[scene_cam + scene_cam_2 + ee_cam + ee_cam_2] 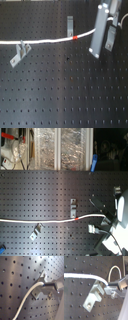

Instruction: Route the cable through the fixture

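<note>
The cable (50, 40) is a thin white cord with a red band (75, 37). It runs from the first exterior view's left edge to my gripper (96, 34) at the upper right. The gripper is shut on the cable partway along, as both wrist views show (45, 284) (108, 285). In the second exterior view the cable (45, 221) crosses the board to the gripper (106, 219). A metal clip (40, 286) (94, 296) lies on the board right beside the held part. I cannot tell whether the cable sits in it.
Two more metal clips stand on the black perforated board: one above the red band (70, 22) (73, 205) and one by the cable's left part (20, 52) (35, 234). Shelving and clutter (60, 148) line the board's far edge in the second exterior view.
</note>
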Controlling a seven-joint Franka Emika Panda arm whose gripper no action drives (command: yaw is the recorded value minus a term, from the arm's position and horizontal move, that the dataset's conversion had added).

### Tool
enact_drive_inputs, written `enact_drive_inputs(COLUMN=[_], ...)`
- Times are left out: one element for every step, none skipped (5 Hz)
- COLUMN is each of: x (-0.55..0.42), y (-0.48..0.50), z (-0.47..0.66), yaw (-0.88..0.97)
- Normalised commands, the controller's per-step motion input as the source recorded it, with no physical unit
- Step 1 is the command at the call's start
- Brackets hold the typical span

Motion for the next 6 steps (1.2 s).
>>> enact_drive_inputs(x=[0.183, 0.0, -0.069, -0.233, -0.331, -0.02], y=[0.047, 0.0, -0.051, -0.112, -0.058, 0.051], z=[0.0, 0.0, 0.0, 0.06, 0.02, -0.04], yaw=[0.56, 0.66, 0.87, 0.67, 0.53, 0.71])
